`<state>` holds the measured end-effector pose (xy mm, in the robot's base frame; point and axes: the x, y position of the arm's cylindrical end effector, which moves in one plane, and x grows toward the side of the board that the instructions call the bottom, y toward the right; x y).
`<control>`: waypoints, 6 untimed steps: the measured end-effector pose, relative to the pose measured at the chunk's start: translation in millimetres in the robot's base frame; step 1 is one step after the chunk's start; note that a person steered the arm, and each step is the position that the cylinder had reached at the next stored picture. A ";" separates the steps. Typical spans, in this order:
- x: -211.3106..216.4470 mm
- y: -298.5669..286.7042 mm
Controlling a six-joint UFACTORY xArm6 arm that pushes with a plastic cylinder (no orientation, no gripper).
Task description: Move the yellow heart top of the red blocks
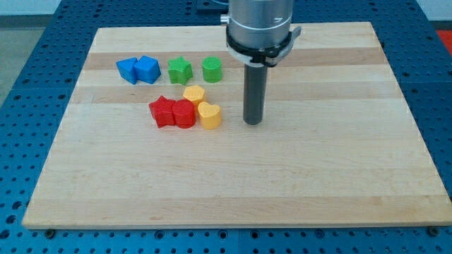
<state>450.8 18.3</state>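
The yellow heart (210,115) lies at the board's middle, touching the right side of the red round block (183,113). A red star (163,111) touches that red block on its left. A second yellow block (194,94), six-sided, sits just above the heart and the red round block. My tip (253,121) is on the board to the right of the yellow heart, with a gap of about a block's width between them.
Two blue blocks (138,70) sit together at the view's upper left. A green star (180,70) and a green round block (212,69) stand to their right. The wooden board (318,176) lies on a blue perforated table.
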 end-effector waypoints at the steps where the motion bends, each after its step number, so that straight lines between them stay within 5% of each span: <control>1: 0.0 -22.1; 4: -44.2 -27.7; 6: 24.3 -10.3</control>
<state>475.1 8.0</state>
